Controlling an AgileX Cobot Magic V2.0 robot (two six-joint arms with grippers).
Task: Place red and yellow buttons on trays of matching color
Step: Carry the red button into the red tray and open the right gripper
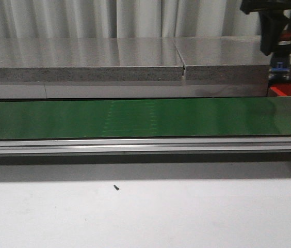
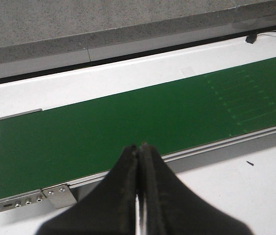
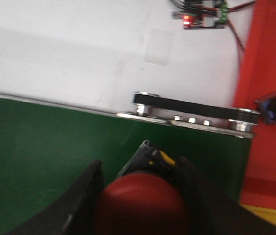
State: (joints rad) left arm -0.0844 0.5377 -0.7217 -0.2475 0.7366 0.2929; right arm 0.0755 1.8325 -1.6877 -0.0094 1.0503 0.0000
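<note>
In the front view we count one green conveyor belt (image 1: 135,118) running across a white table (image 1: 145,217), with grey stone slabs (image 1: 83,64) and pale curtains (image 1: 109,18) behind. We see one arm, the right gripper (image 1: 281,39), raised at the far right above a corner of the red tray (image 1: 289,91); its jaws we cannot read here.

In the left wrist view we find the left gripper (image 2: 139,196) over the belt's near edge, jaws pressed together on nothing, the belt's end plate (image 2: 28,199) just beside.

In the right wrist view we see one red button (image 3: 140,203) held between the right jaws, above the belt's end. It is round, so we cannot tell a long axis. Beyond lie the red tray (image 3: 270,73), a yellow tray (image 3: 270,213) edge and a circuit board (image 3: 201,14).
</note>
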